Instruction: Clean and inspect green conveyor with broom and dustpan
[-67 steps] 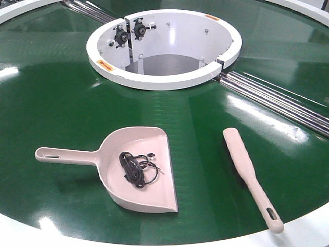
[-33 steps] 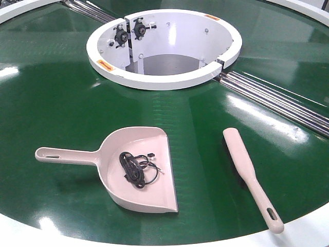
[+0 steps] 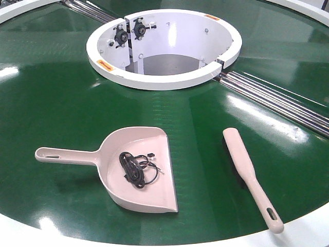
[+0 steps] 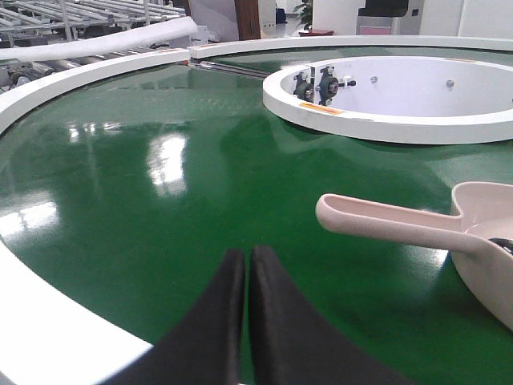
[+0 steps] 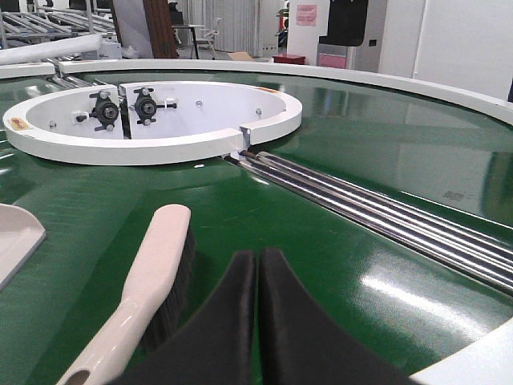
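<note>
The green conveyor [image 3: 61, 103] fills the front view. The dustpan [image 3: 139, 170] lies on it at front left, handle pointing left, with a tangle of black cable [image 3: 136, 167] inside. The broom [image 3: 247, 172] lies at front right, bristles down, handle toward the front edge. No gripper shows in the front view. My left gripper [image 4: 244, 255] is shut and empty, held level short of the belt's front edge, well back from the dustpan handle [image 4: 377, 220]. My right gripper [image 5: 257, 257] is shut and empty, just right of the broom [image 5: 148, 277].
The white central ring [image 3: 164, 49] with bearing blocks stands behind both tools. Steel rollers [image 3: 277, 100] run from the ring to the right. The white outer rim [image 3: 308, 226] edges the belt at the front.
</note>
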